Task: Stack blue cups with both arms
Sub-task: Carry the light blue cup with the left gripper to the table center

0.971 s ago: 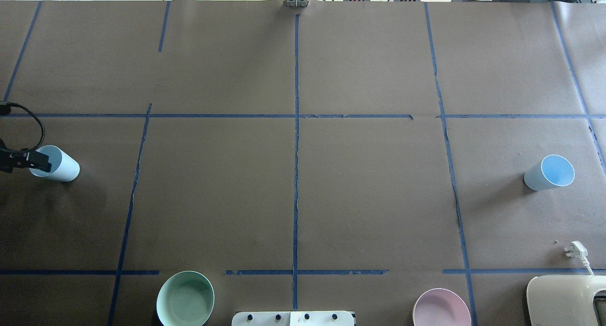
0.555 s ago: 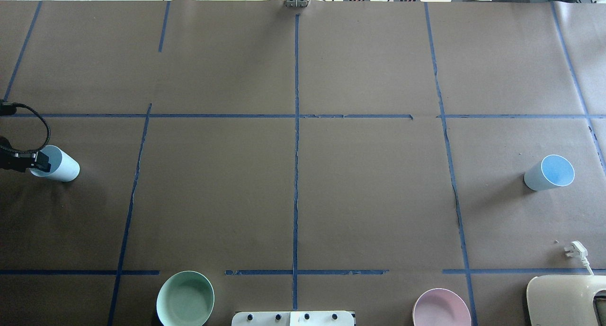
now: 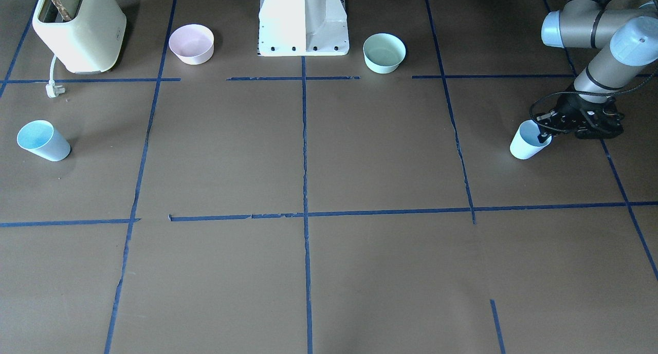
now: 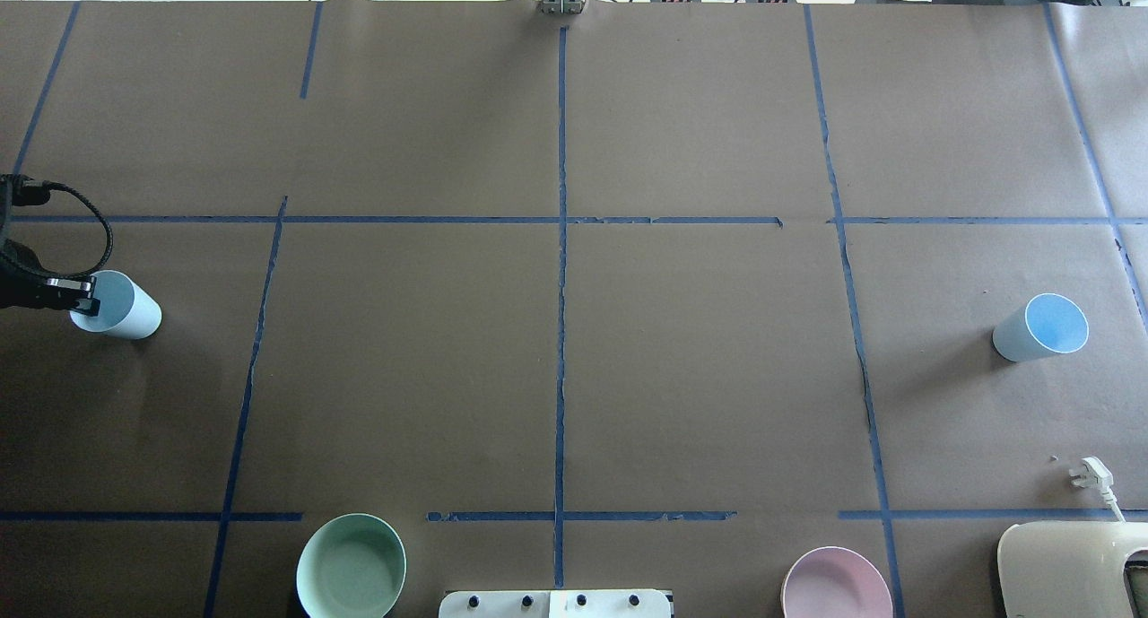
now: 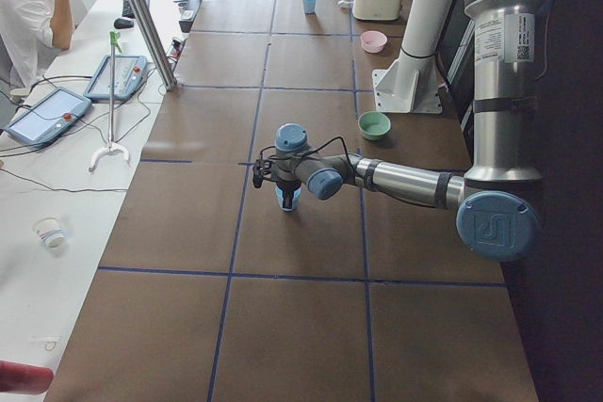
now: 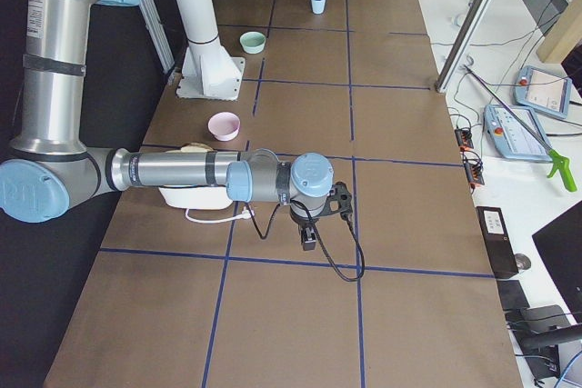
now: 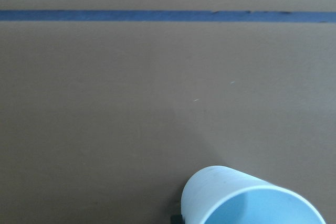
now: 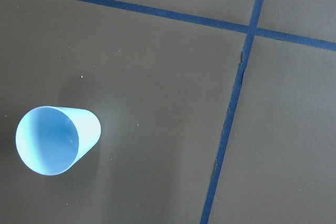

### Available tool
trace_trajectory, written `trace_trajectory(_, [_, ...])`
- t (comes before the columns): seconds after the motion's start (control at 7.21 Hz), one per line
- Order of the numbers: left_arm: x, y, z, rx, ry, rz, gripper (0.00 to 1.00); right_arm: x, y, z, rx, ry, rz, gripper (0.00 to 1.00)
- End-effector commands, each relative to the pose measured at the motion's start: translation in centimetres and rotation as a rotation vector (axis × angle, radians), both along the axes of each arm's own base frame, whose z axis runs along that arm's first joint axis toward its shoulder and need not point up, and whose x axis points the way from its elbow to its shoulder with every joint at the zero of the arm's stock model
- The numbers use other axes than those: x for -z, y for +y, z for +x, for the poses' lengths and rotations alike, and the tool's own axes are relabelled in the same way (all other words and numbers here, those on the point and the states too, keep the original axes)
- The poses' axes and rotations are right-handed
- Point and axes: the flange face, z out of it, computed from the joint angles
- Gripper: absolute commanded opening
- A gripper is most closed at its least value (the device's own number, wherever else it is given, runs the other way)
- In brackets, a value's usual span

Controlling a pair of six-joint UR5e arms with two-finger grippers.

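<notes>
One blue cup (image 4: 126,308) is at the table's far left, upright; it also shows in the front view (image 3: 525,143) and the left wrist view (image 7: 247,198). My left gripper (image 4: 85,300) is shut on its rim, one finger inside the cup and one outside, also seen in the front view (image 3: 544,133). The other blue cup (image 4: 1040,327) stands free at the far right, and the right wrist view looks down on it (image 8: 52,140). My right gripper (image 6: 309,235) hovers above the table in the right side view and at the top edge of the left side view. I cannot tell whether it is open or shut.
A mint-green bowl (image 4: 352,566) and a pale pink bowl (image 4: 836,584) sit near the white pedestal (image 3: 303,20). A cream toaster (image 4: 1072,569) with a loose white plug (image 4: 1090,474) is at the near right corner. A person (image 5: 28,16) sits beside the table.
My left gripper has moved slightly right and away from me, and the left blue cup has shifted with it. The right cup has not moved.
</notes>
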Motion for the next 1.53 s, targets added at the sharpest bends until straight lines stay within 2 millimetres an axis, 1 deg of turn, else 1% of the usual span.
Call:
trace_trajectory(0.0, [7.1,-3.8,3.4,-0.033,0.073,0.032,0.0,0.1,0.0,0.0,0.001,0.0,0.002,1.0])
trace_trajectory(0.14, [12.8,-6.0,7.3,-0.066,0.072,0.031,0.0,0.1,0.0,0.0,0.001,0.0,0.002,1.0])
trace_trajectory(0.28, [18.9,-7.1,11.4,-0.106,0.077,0.035,0.0,0.1,-0.1,0.0,0.001,0.0,0.003,1.0])
trace_trajectory(0.42, [24.1,-6.8,15.4,-0.136,0.081,0.023,0.0,0.1,0.0,0.0,0.001,0.0,0.002,1.0])
trace_trajectory(0.55, [28.9,-5.4,20.6,-0.095,0.069,-0.053,0.0,0.1,0.0,0.0,0.001,0.0,0.002,1.0])
trace_trajectory(0.69, [33.2,-5.3,26.2,-0.048,0.045,-0.037,0.0,0.1,-0.1,0.0,0.0,0.0,0.002,1.0])
trace_trajectory(0.83, [37.2,-5.0,33.3,-0.001,0.032,-0.088,0.0,0.1,-0.1,0.0,0.001,0.0,0.003,1.0])
trace_trajectory(0.97, [38.5,-5.4,35.7,0.008,0.027,-0.086,0.0,0.2,-0.1,0.0,0.001,0.0,0.005,1.0])
trace_trajectory(1.25, [38.7,-3.3,37.6,-0.026,0.046,-0.07,0.04,0.1,0.0,0.0,0.001,0.0,0.002,1.0])
trace_trajectory(1.39, [38.3,-2.8,37.9,-0.034,0.041,-0.073,0.11,0.1,0.0,0.1,-0.001,0.0,0.003,1.0])
